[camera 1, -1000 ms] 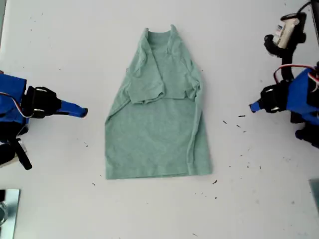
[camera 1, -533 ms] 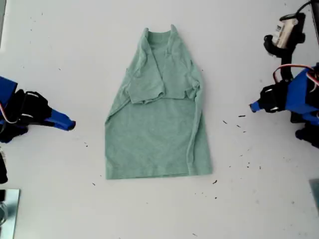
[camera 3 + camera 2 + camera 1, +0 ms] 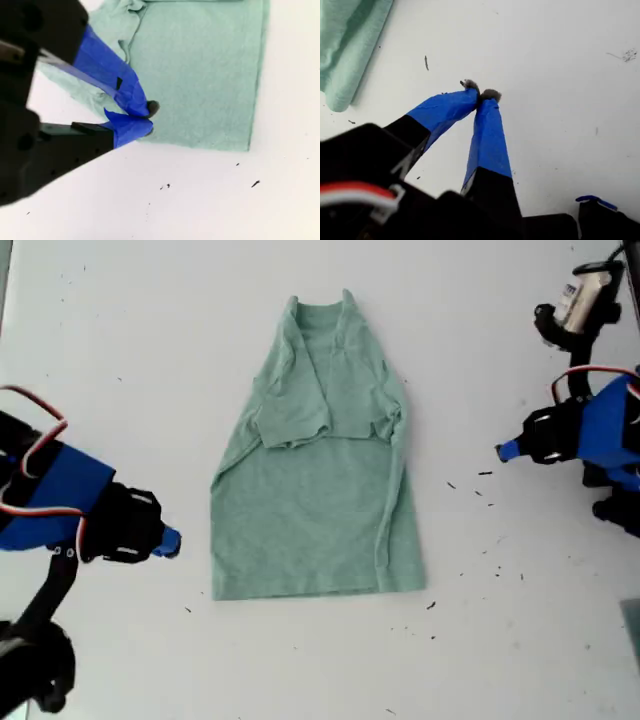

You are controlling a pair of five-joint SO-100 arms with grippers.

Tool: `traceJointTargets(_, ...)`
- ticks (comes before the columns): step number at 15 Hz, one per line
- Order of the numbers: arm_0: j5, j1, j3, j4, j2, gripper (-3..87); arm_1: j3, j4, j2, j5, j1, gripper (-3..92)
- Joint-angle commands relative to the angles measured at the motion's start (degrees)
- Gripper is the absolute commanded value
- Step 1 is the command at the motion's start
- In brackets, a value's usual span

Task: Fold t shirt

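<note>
My second gripper (image 3: pixel 142 117), clenched on nothing, hovers beside the hem corner of the t shirt (image 3: pixel 315 455), mid-table with sleeves folded in; my first gripper (image 3: pixel 480 95) is clenched and well apart. Spread the jaws, then pinch both layers.

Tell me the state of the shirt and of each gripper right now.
t shirt: flat on the table, sleeves folded inward, lower half not yet folded, unheld.
my first gripper: shut, empty, over bare table.
my second gripper: shut, empty, beside the shirt's hem corner.
</note>
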Motion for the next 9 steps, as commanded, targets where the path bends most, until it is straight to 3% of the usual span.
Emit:
traceJointTargets(1, 1.3, 0.9, -6.5, 0.2, -2.1, -0.3, -0.4, 0.4, 0.6, 0.6, -0.6, 2.2)
traceJointTargets(3, 2.3, 1.1, -7.4, 0.0, -1.2, 20.4, -0.4, 0.4, 0.7, 0.5, -0.9, 2.2)
traceJointTargets(9, -0.2, -0.4, -0.4, -2.5, -15.8, 25.6, -0.2, 0.4, 1.8, 0.8, -1.8, 2.2)
